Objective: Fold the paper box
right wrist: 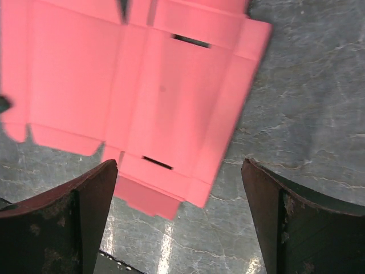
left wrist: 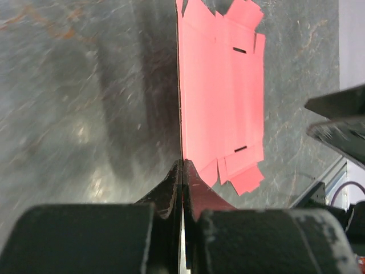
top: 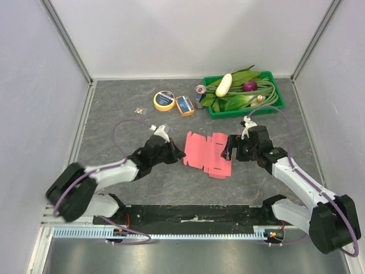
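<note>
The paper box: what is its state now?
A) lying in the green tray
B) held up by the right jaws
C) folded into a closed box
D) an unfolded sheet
D: the paper box is spread out, its left edge held up by the left jaws, tabs and slots showing.

The paper box [top: 208, 154] at centre frame is plain pink-red with thin dark slits. The table [top: 114, 108] is dark grey, veined like stone. At upper right, a green tray [top: 217, 79] holds green leaves [top: 236, 101], a white vegetable [top: 223, 85] and a purple onion [top: 250, 86]. At upper centre lie a yellow tape roll [top: 164, 100] and a blue-and-orange box [top: 185, 105].
</note>
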Motion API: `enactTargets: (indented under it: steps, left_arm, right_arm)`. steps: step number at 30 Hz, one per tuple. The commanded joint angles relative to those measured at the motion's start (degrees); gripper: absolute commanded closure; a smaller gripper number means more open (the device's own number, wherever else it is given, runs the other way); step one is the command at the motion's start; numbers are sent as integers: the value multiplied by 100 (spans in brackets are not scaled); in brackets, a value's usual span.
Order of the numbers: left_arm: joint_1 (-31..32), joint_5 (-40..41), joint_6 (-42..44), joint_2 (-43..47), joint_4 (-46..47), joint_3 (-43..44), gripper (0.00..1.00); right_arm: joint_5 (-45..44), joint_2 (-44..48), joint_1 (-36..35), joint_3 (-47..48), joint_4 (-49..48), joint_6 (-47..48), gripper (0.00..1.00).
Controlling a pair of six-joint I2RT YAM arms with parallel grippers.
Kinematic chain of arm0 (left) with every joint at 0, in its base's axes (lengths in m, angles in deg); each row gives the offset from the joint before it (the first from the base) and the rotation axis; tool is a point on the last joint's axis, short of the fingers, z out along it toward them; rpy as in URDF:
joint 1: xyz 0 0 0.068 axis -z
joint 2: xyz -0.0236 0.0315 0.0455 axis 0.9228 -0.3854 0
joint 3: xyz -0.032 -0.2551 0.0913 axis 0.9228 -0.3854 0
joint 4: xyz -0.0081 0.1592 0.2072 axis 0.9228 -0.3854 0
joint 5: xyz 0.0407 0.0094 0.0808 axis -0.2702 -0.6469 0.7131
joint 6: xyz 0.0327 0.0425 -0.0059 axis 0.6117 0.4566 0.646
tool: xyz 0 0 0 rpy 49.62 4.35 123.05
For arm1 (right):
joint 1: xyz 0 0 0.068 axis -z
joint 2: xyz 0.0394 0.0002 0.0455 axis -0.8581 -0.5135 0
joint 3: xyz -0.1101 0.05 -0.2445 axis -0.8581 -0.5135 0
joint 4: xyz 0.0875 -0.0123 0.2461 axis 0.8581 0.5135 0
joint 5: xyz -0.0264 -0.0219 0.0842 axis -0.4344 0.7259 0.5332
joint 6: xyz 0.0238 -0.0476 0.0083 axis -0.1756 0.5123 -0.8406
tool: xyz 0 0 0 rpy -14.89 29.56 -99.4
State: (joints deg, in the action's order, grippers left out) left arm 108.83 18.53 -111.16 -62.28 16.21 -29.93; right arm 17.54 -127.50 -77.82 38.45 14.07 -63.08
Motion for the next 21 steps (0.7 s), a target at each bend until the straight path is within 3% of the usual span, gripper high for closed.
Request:
enactTargets:
  steps: [1,6,13,14,16,17,19,21]
  left_arm:
    - [16,741,233,1655,-1229,-776,98]
    - [8,1400,-653,3841,-2389,-1689,98]
    - [16,1235,-1270,5418,-3082,-2281,98]
    - [16,1190,-1183,5489,-3233,-2246,83]
    - [16,1050,-1060,5639,-3540,-2079,64]
    - [16,1040,-937,5683,-3864,-2009,47]
    - [16,962,-788,5753,-4138,-1763,34]
    - [16,926,-559,5719,-4437,-1439,32]
  right_arm:
    - [-160,-232,-315,-35,-390,-128,2]
    - [182,-750,-719,-141,-1057,-347,2]
    - [797,-1559,-958,-106,-1629,-313,7]
    - [859,-1655,-958,-106,-1682,-287,8]
    - [939,-1709,-958,-106,-1683,-173,9]
    - [939,-1718,-958,-115,-1674,-120,10]
    - [939,-1727,-958,-132,-1665,-50,9]
    - [947,-1762,-967,-159,-1665,-23,10]
